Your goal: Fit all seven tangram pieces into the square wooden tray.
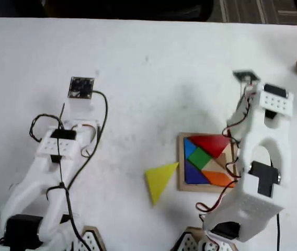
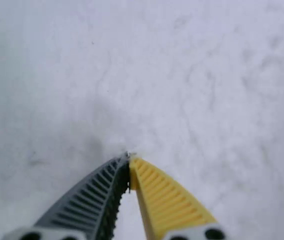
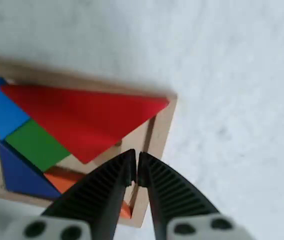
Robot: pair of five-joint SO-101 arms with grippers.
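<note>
Nearly done, by my reckoning. The square wooden tray point(image 1: 180, 162) already holds a large red triangle point(image 3: 87, 120), a light blue triangle point(image 3: 4, 112), a green square point(image 3: 37, 145), a dark blue triangle point(image 3: 19, 175) and an orange piece point(image 1: 219, 179). A pale patch sits between green and orange; I cannot tell whether it is a pale piece or bare tray floor.

- Left to place: the yellow wooden triangle point(image 1: 158, 180). It lies flat on the white desk point(image 1: 148, 68) outside the tray, one corner at the tray's rim, on the far side of the tray from the right gripper point(image 3: 136, 165).
- Right gripper: black fingers pressed together, nothing between them. It hangs over the tray's rim, with the red triangle's point just beside its tips. Contact with the wood cannot be judged.
- Left gripper point(image 2: 129, 160): grey and yellow fingers pressed together at the tips, empty, with bare desk beneath. Tray and yellow triangle lie well apart from it.

Judgement: one piece certainly remains, and neither gripper is on it.
</note>
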